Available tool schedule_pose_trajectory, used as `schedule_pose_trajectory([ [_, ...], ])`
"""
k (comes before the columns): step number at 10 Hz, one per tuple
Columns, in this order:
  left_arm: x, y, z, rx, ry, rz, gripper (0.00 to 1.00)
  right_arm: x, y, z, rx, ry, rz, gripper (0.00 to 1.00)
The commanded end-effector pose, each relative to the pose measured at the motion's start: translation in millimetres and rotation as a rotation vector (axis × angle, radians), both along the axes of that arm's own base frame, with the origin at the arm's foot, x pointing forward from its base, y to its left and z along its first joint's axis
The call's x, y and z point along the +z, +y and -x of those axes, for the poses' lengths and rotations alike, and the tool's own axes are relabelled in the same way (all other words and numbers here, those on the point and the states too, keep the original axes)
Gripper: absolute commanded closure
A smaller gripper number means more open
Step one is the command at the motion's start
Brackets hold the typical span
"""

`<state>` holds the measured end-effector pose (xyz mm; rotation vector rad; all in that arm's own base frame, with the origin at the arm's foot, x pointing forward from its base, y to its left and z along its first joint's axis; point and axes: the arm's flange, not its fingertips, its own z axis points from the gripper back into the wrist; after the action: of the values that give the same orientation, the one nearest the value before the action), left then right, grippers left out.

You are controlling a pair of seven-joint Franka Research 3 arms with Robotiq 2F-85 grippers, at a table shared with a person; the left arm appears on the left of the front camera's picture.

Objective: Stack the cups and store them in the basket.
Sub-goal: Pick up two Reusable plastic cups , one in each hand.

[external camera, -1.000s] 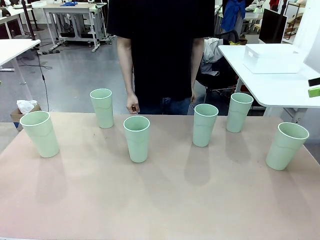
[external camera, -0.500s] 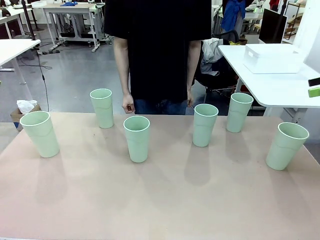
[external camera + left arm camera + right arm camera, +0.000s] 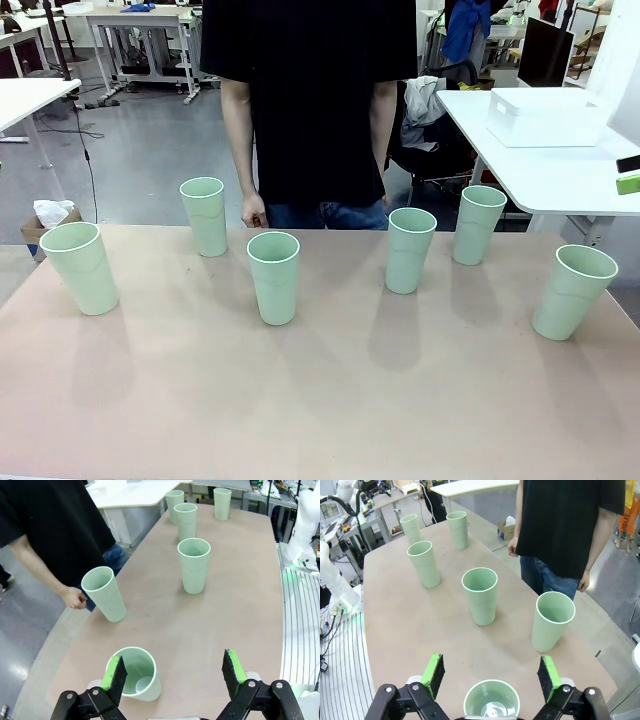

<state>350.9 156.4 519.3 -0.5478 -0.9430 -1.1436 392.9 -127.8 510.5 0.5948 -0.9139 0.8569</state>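
From the front, six cups (image 3: pixel 274 277) stand upright and apart in a loose row across the table (image 3: pixel 320 410), none stacked; a person (image 3: pixel 310 100) stands at the far edge, one hand (image 3: pixel 254 211) hanging just behind the row; a white box (image 3: pixel 545 116) sits on a side table (image 3: pixel 560 170) off to the right. Through the left wrist, my left claw (image 3: pixel 174 666) hangs released, fingers wide apart, above the table; the near cup (image 3: pixel 135 675) stands below the pad (image 3: pixel 111 672) at picture left, its rim partly hidden by it, and whether pad and rim touch I cannot tell; the other five run away up the table, the person's hand close beside the second. Through the right wrist, my right claw (image 3: pixel 491 674) is likewise released and grips nothing; the end cup (image 3: pixel 491 700) stands straight below the gap between the pads, mouth open to me; five more stretch off along the table, the person standing beside them.
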Motion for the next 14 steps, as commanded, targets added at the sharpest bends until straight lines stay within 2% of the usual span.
schedule_pose_trajectory([
  [1,0.8,-0.2,0.6,-0.008,-0.009,0.009,0.00,0.9,0.9,-1.3,0.001,-0.007,-0.004,0.00],
  [8,0.0,0.0,0.0,0.000,0.000,0.000,0.00,0.0,0.0,0.0,0.000,0.000,0.000,0.00],
  [10,12.6,16.8,-37.9,-0.058,-0.017,-0.043,0.00,17.0,-22.4,-48.7,0.018,0.046,-0.001,0.00],
  [11,14.0,25.4,-57.2,-0.118,-0.072,-0.075,0.00,19.8,-37.4,-73.6,0.094,0.093,-0.055,0.00],
  [12,10.2,32.7,-75.8,-0.131,-0.095,-0.104,0.00,18.5,-50.8,-92.5,0.123,0.093,-0.057,0.00],
  [14,4.9,47.7,-101.4,-0.246,-0.123,-0.108,0.00,11.0,-77.0,-122.3,0.177,0.084,-0.053,0.00],
])
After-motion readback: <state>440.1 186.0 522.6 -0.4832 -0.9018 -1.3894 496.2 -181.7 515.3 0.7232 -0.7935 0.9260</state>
